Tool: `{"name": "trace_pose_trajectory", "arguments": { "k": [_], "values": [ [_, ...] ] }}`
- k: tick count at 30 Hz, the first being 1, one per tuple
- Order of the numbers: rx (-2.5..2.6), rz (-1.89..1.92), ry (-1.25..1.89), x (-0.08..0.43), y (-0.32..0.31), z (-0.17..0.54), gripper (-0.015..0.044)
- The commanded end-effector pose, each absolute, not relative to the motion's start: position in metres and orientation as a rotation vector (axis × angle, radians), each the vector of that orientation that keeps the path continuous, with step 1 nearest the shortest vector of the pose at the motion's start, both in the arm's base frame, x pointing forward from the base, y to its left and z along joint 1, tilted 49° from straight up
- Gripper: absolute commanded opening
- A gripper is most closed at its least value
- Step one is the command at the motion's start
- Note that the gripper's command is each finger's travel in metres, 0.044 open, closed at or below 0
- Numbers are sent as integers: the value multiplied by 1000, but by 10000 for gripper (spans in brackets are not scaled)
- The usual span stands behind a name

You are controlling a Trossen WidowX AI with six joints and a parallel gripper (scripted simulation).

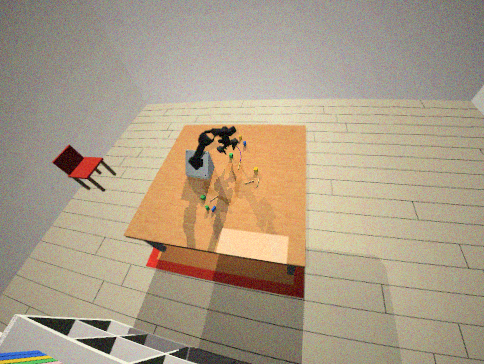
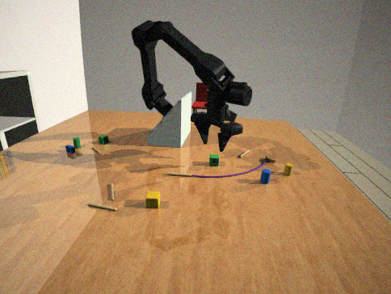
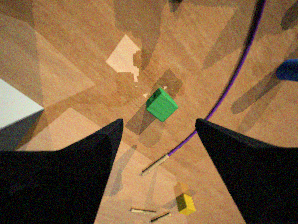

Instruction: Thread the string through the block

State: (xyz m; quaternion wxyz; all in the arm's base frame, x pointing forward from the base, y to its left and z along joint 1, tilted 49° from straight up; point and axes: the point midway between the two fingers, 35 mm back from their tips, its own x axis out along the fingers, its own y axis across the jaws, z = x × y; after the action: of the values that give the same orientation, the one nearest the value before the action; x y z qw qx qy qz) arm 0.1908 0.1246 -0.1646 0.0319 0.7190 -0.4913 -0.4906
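The pale grey wedge-shaped block (image 1: 196, 166) (image 2: 171, 130) (image 3: 16, 107) stands on the table; I cannot make out its hole. The thin wooden stick (image 2: 179, 174) (image 3: 155, 164) on the string's end lies on the table. The purple string (image 2: 226, 176) (image 3: 181, 146) curves from it to the button (image 2: 266, 160), which is dark and small in the exterior view. My gripper (image 2: 213, 146) (image 3: 159, 122) is open and empty, pointing down above the table near the green cube. In the wrist view the stick lies between the fingers' outlines, well below them.
A green cube (image 2: 214, 160) (image 3: 162, 105) is between block and string. A blue cylinder (image 2: 265, 176) (image 3: 288, 70) and a yellow cylinder (image 2: 287, 169) are near the button. A yellow cube (image 2: 153, 199) (image 3: 185, 204) and loose sticks (image 2: 103, 207) lie beyond the stick. More small objects are farther off.
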Motion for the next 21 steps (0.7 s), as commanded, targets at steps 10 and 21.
{"name": "trace_pose_trajectory", "arguments": {
  "k": [10,21],
  "values": [
    [2214,-1511,-1513,191,125,-165,239],
    [2214,-1511,-1513,191,125,-165,29]
  ]
}}
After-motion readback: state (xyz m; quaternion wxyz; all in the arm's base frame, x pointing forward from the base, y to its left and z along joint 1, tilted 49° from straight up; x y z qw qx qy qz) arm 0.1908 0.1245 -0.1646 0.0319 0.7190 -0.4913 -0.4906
